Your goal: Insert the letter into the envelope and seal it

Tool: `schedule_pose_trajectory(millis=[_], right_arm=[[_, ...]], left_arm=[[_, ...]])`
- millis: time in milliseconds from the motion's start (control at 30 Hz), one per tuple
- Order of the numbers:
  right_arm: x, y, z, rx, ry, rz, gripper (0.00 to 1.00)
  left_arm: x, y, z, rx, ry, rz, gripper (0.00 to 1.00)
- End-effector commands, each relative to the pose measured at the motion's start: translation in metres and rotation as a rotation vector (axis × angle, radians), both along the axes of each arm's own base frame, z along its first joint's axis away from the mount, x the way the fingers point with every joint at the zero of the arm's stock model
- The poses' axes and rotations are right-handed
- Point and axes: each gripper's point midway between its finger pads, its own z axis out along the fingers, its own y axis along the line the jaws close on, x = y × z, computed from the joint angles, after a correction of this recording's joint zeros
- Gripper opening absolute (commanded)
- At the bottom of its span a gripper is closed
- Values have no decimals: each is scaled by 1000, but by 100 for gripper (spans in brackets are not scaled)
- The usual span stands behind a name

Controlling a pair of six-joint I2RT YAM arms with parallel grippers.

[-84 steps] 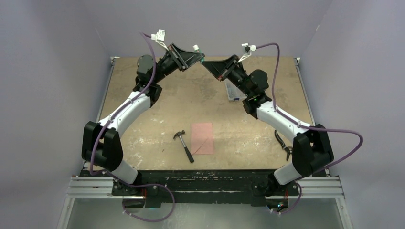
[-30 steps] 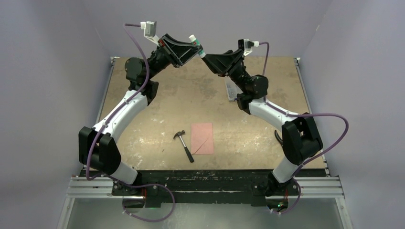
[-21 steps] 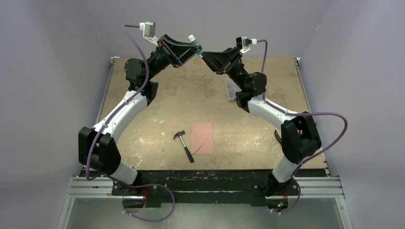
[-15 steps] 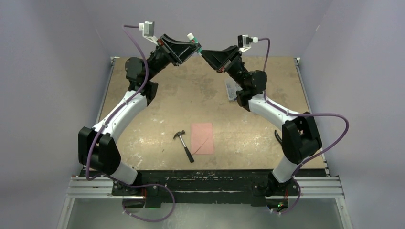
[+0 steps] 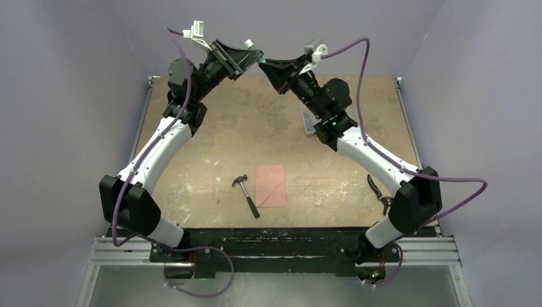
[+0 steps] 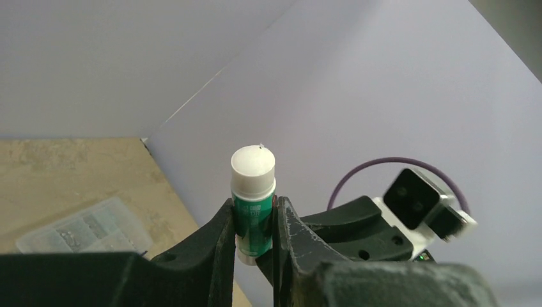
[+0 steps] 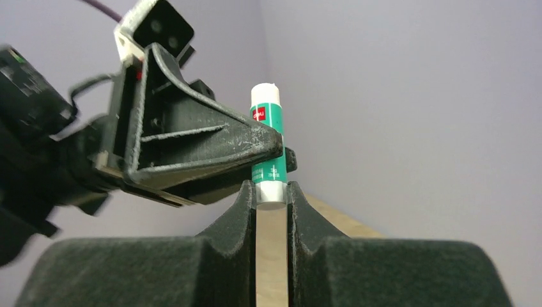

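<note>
A green glue stick (image 5: 257,58) with white ends is held high above the far half of the table. My left gripper (image 6: 254,217) is shut on its green body (image 6: 254,214), white end (image 6: 253,167) pointing up. My right gripper (image 7: 271,192) is shut on the stick's other white end (image 7: 271,194), facing the left gripper (image 7: 192,147). The envelope (image 5: 271,185) lies flat on the table near the front, salmon-pink with a diagonal flap edge. The letter does not show as a separate sheet.
A hammer (image 5: 247,195) lies just left of the envelope. Black pliers (image 5: 379,192) lie at the right near the right arm. A clear plastic box (image 5: 311,121) sits under the right arm, also seen in the left wrist view (image 6: 83,227). Purple walls enclose the table.
The right gripper came up to the glue stick and shut on its lower white end. Both grippers and the stick have shifted up and slightly left. The envelope has not moved.
</note>
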Motion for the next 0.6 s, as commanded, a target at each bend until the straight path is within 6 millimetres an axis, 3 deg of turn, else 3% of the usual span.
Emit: schedule_pose_trajectory(millis=[0, 100, 133, 233, 300, 367, 567], right_arm=[[34, -28, -19, -334, -139, -332, 0], [32, -29, -15, -365, -160, -352, 8], [29, -27, -13, -343, -143, -334, 16], [11, -19, -3, -215, -35, -164, 52], [2, -15, 6, -108, 80, -47, 63], [-10, -11, 13, -6, 201, 66, 67], [-51, -9, 22, 228, 334, 297, 74]], left_arm=[[-30, -18, 14, 35, 20, -134, 0], [-30, -18, 8, 33, 25, -133, 0], [-30, -17, 9, 31, 13, -130, 0], [-29, -15, 8, 54, -20, -100, 0], [-28, -13, 6, 65, -35, -89, 0], [-30, -13, 7, 62, -55, -91, 0], [-34, -13, 9, 48, -94, -103, 0]])
